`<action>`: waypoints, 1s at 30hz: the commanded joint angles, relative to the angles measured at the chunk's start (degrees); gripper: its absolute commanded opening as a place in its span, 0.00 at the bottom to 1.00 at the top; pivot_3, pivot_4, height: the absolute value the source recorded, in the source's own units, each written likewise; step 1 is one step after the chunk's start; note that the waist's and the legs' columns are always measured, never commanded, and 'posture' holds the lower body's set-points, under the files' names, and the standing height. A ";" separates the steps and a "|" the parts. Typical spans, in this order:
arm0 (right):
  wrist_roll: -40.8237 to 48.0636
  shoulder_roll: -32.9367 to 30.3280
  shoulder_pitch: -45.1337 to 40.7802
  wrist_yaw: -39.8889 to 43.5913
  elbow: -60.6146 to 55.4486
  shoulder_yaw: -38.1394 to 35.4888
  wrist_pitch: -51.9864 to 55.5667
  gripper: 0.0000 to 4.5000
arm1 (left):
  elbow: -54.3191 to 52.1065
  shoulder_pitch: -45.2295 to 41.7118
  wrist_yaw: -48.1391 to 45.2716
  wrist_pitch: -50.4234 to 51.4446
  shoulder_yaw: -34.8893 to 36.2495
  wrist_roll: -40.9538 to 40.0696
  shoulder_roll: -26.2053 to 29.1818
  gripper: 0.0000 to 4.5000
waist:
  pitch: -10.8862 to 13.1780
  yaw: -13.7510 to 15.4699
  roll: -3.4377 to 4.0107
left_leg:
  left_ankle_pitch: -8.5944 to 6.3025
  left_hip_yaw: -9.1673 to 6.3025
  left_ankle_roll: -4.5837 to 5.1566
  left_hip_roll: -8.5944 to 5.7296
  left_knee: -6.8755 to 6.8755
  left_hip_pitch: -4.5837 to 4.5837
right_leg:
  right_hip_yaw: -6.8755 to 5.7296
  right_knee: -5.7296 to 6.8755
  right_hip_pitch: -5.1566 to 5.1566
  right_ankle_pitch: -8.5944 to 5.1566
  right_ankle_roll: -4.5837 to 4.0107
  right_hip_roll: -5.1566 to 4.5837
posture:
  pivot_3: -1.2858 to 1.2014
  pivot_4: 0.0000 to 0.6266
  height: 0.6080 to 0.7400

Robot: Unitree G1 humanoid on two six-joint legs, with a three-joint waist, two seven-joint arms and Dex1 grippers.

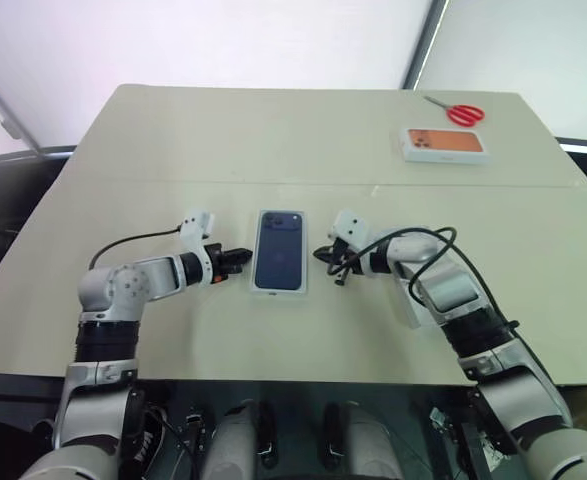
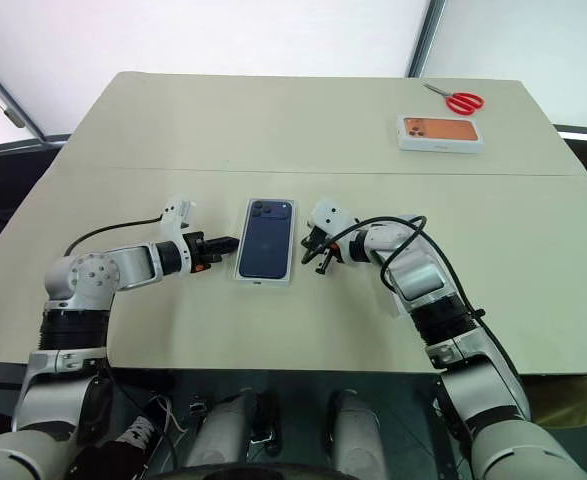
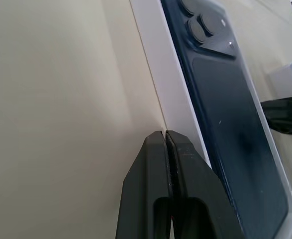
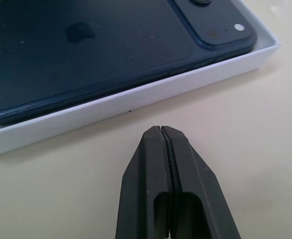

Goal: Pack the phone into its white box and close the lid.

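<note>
Now both grippers sit low over the middle of the head-camera frame, one on each side of the white box (image 1: 279,290). The left gripper (image 1: 241,262) has its two black fingers (image 3: 170,164) pressed flat together with nothing between them; the tips lie just beside the box's left long wall, and whether they touch it I cannot tell. The right gripper (image 1: 322,254) is likewise fully closed and empty, its fingertips (image 4: 160,137) pointing at the right long wall from a little way off, with a strip of bare table between.

Between them, the phone (image 1: 279,250) lies inside the white box, back side up, dark navy, its camera cluster at the end farther from the robot, toward the top of the frame. The white rim shows all round it, and the right wrist view shows the phone's back sitting about level with the top of the wall. The box is uncovered.

Under the right forearm, showing on its left side, a pale flat piece lies on the table, mostly hidden by the arm; what it is I cannot tell.

The table (image 1: 273,140) is pale beige. In the upper right of the frame lies a second white box printed with an orange phone (image 1: 445,144), and just beyond it, close to the far edge, red-handled scissors (image 1: 460,112), well apart from the grippers.
</note>
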 commanded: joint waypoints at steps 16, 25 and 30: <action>0.16 -8.04 3.34 3.80 -6.17 -3.49 0.66 0.00 | 2.27 -6.02 -5.89 -2.12 -10.88 7.36 -10.23 0.03 | 0.00 1.54 0.00 | -0.01 -0.03 0.03 -0.13 0.05 0.00 | -0.05 -0.03 0.08 0.00 0.00 -0.18 | 0.52 0.24 0.98; 0.07 -11.62 5.70 4.02 -7.06 -5.32 0.93 0.00 | 14.73 -13.32 -10.97 -8.93 -12.10 13.05 -13.68 0.03 | 0.00 1.48 -0.01 | -0.03 -0.07 0.07 -0.15 0.08 0.00 | -0.10 -0.05 0.09 0.00 0.00 -0.24 | 0.52 0.24 0.98; 0.10 -11.87 5.86 3.46 -7.02 -5.89 1.13 0.00 | 15.36 -13.77 -13.63 -9.37 -12.50 14.12 -14.13 0.03 | 0.01 1.39 -0.02 | -0.05 -0.07 0.09 -0.15 0.08 -0.01 | -0.10 -0.05 0.09 0.00 0.01 -0.25 | 0.52 0.24 0.98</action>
